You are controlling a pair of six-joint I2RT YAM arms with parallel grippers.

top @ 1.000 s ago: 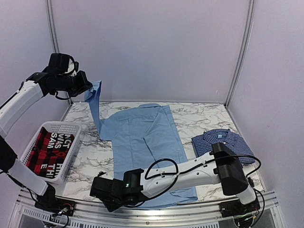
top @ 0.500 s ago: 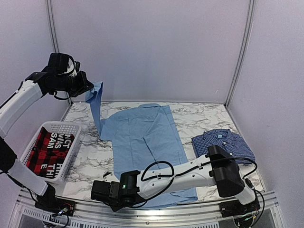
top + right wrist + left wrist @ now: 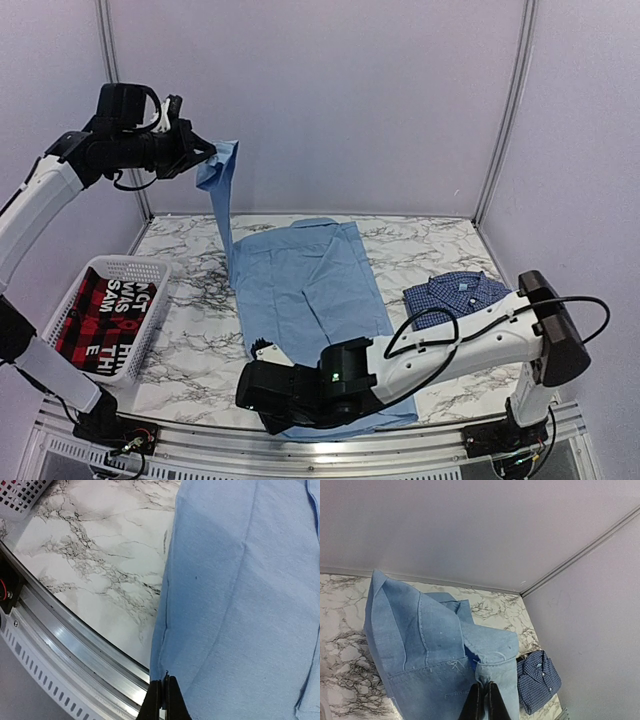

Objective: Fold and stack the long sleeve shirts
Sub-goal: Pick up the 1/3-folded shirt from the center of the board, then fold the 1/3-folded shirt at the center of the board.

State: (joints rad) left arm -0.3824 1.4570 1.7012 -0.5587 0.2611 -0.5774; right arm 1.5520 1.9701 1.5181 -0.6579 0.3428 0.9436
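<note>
The marble table (image 3: pixel 420 250) carries everything. Across its middle, collar away from the arms and hem at the near edge, lies the light blue shirt (image 3: pixel 310 290). It is mostly flat, front panels smooth. One long sleeve (image 3: pixel 222 210) is drawn up off the far left of the table and hangs in a slack strip.

The cloth looks thin, light and limp. It will likely sag and crease wherever it is unsupported, and it has no stiffness to hold a fold line by itself. Seamed edges such as cuff, hem corners and shoulders seem the best places to pinch, since doubled cloth gives the fingers more to bite.

A white basket (image 3: pixel 130 265) at the left edge holds a red-and-black garment (image 3: pixel 105 315). At the right lies the dark blue checked shirt (image 3: pixel 455 295), already folded into a compact packet, collar up.

The left gripper (image 3: pixel 482 700), raised high over the far left, has its jaws clamped on the sleeve's cuff end. The right gripper (image 3: pixel 161 692) sits at the near left hem corner, jaws pressed together and apparently nipping the hem edge.
</note>
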